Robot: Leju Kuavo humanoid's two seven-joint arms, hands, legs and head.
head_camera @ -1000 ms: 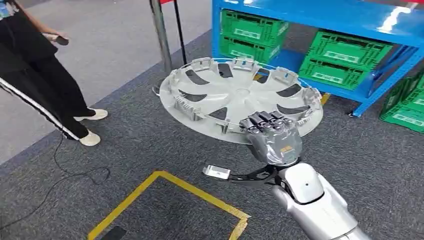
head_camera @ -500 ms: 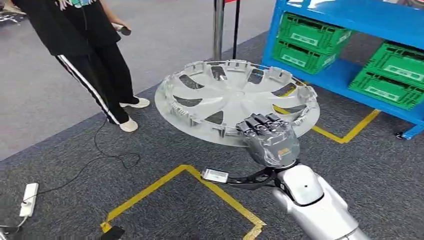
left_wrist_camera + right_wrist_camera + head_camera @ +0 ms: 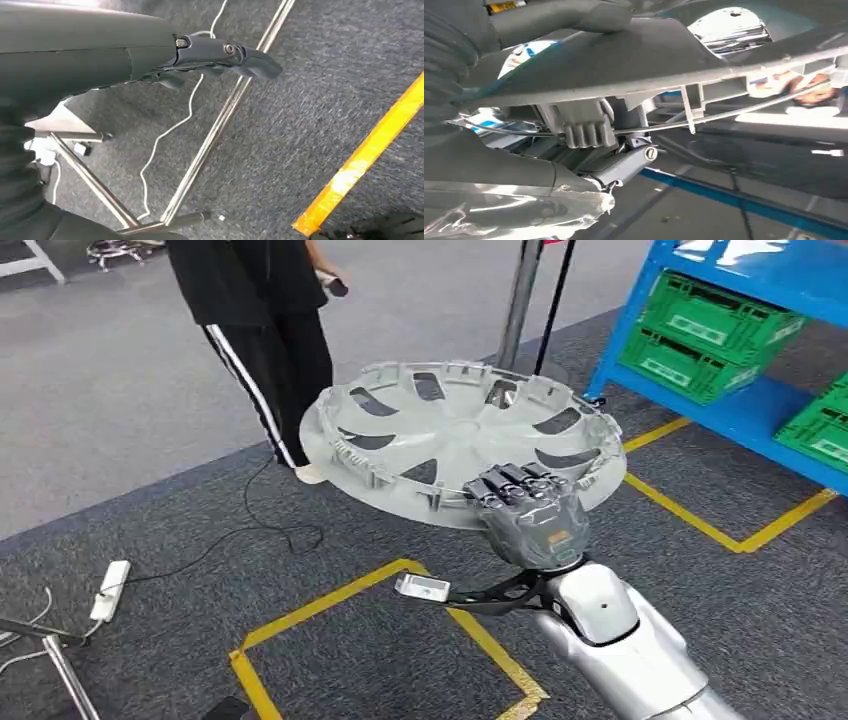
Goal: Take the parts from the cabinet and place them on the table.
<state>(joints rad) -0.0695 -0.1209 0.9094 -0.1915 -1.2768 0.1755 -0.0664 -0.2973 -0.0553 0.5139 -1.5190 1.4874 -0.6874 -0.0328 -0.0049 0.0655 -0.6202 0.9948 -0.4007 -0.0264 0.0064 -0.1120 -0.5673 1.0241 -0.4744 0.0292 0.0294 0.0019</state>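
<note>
A large grey wheel cover (image 3: 455, 435) with slotted openings and clips round its rim lies roughly flat in the air in front of me, above the carpet. My right hand (image 3: 530, 515) grips its near rim, with the fingers curled over the edge. From the right wrist, the cover's ribbed underside (image 3: 664, 55) passes close overhead, with my right hand (image 3: 499, 170) clamped around its rim. My left hand (image 3: 150, 55) hangs above the carpet, its dark fingers stretched out and nothing in them.
A person in black trousers (image 3: 265, 300) stands just beyond the cover. A blue rack (image 3: 740, 410) with green crates (image 3: 700, 335) is at the right. Yellow tape (image 3: 330, 605), a power strip (image 3: 108, 590), a cable and a metal pole (image 3: 520, 300) are on the floor.
The camera has turned left, so the rack slid right and the person came toward the middle. My right hand still holds the wheel cover the same way.
</note>
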